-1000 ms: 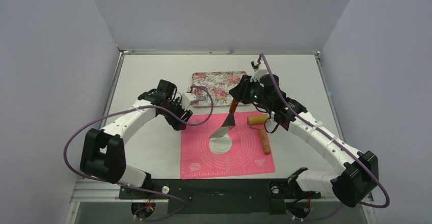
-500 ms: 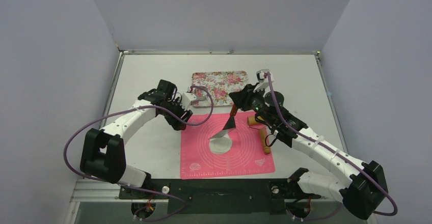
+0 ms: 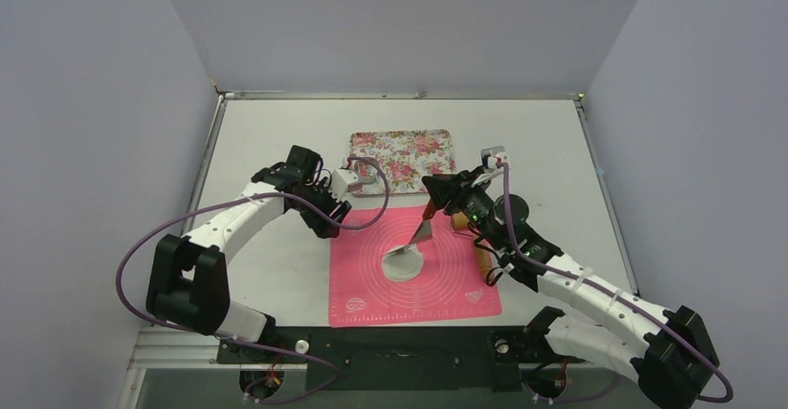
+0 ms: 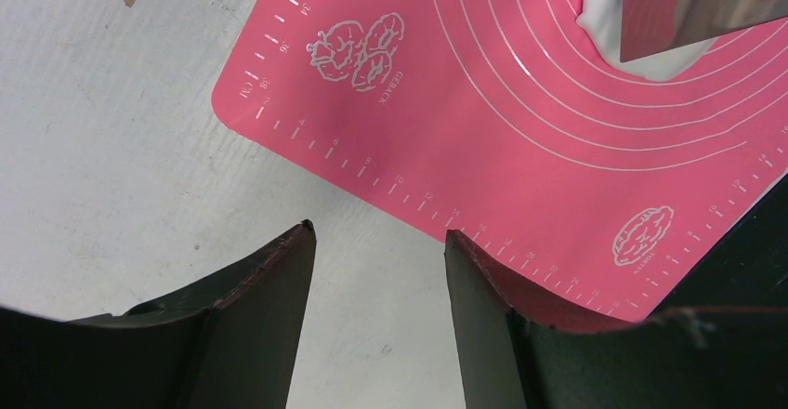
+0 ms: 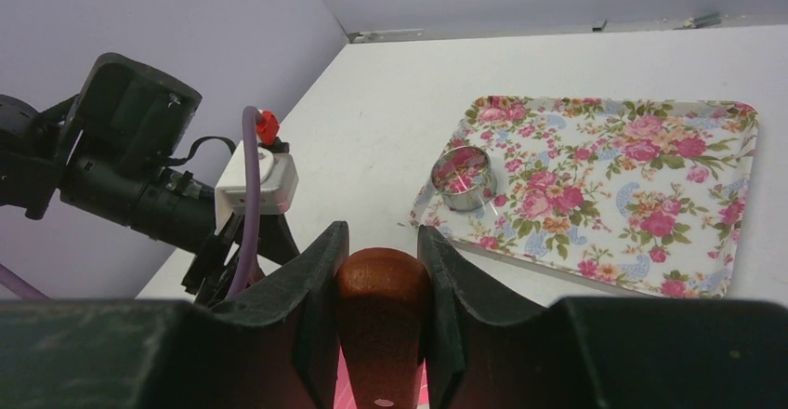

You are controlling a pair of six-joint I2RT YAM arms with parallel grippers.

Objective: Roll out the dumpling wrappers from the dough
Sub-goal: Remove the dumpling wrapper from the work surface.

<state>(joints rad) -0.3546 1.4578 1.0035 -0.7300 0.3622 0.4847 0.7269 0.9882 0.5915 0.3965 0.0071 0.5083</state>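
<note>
Pink mat (image 3: 372,288) on near-centre tabletop (image 3: 269,139). Dough (image 3: 400,268), flat white round sheet, at mat centre. Spatula (image 3: 421,233) blade tilted, tip on dough's 10 o'clock edge. Right gripper (image 3: 437,193) clamped on spatula's wooden handle (image 5: 381,288). Wooden rolling pin (image 3: 481,265) at dough's 3 o'clock, partly behind right arm. Left gripper (image 3: 327,223) at dough's 10 o'clock, jaws apart, empty, above mat's left edge. Floral tray (image 3: 413,149) farther off at 12 o'clock. Metal ring cutter (image 5: 464,178) on tray's left part.

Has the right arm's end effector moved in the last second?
Yes. The right end effector, gripping the spatula, has shifted away from the floral tray, toward the pink mat.
</note>
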